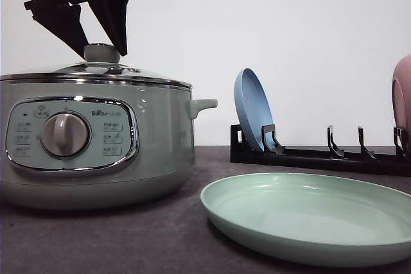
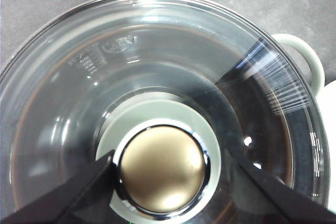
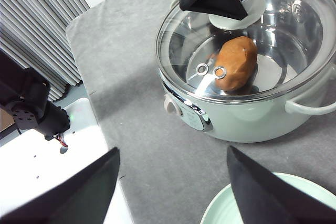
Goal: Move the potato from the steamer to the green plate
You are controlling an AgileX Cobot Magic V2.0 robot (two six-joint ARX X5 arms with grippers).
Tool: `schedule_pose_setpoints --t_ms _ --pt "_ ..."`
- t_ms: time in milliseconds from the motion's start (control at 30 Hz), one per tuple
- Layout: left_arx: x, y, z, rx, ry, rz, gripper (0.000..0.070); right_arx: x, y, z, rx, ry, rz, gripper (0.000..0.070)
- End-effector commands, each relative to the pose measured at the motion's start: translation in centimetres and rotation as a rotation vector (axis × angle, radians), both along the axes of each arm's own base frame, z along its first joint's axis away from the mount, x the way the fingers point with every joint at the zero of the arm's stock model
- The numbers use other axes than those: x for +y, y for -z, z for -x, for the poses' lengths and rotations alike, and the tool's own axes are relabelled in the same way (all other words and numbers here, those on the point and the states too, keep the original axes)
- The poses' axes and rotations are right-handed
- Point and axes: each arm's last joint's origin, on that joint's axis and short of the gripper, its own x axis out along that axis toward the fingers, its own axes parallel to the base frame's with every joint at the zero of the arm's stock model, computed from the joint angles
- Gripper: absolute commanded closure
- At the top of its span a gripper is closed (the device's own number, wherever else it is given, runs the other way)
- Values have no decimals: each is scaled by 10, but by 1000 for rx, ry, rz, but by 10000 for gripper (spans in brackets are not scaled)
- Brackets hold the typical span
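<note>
The steamer (image 1: 96, 145) stands on the left of the grey counter (image 1: 128, 235), its glass lid (image 3: 247, 35) on. The potato (image 3: 236, 62) lies inside on the steamer's floor, seen through the glass, below and a little to one side of the lid's knob (image 2: 161, 170). The left gripper (image 1: 96, 36) hangs directly above the lid, its fingers (image 2: 79, 192) spread on either side of the knob, close to it but not clamped on it; the potato is under the glass beneath this gripper. The right gripper (image 3: 170, 182) hovers over the counter near the steamer's front, fingers spread and holding nothing, with the potato well apart from it. The green plate (image 1: 308, 216) lies flat to the right of the steamer, with nothing on it. Behind it, a black rack (image 1: 321, 152) holds a blue plate (image 1: 252, 110) on edge and a pink plate (image 1: 402, 94) at the far right
</note>
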Motion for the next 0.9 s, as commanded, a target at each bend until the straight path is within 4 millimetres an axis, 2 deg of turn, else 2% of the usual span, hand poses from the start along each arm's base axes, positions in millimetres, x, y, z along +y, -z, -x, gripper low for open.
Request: schedule_pose_setpoints --t_ms 0,267,400,633,767,867 --pt "-3 -5 -3 -22 17 3 309 3 -5 -1 -22 -11 -7 297" --pt "-3 -4 -2 -5 4 5 324 2 -5 -1 -23 -10 -8 297" --pt "-3 -3 -3 1 -3 7 399 3 -5 -1 -23 -10 -8 297" --pt "-3 -1 -3 12 -7 5 408 2 -5 -1 -23 -10 -9 297" --pt "-4 -1 -4 20 -19 10 504 3 -6 -2 -26 -9 -13 297" --pt "-4 -1 -4 20 -22 12 622 3 -6 -2 -30 -9 -16 297"
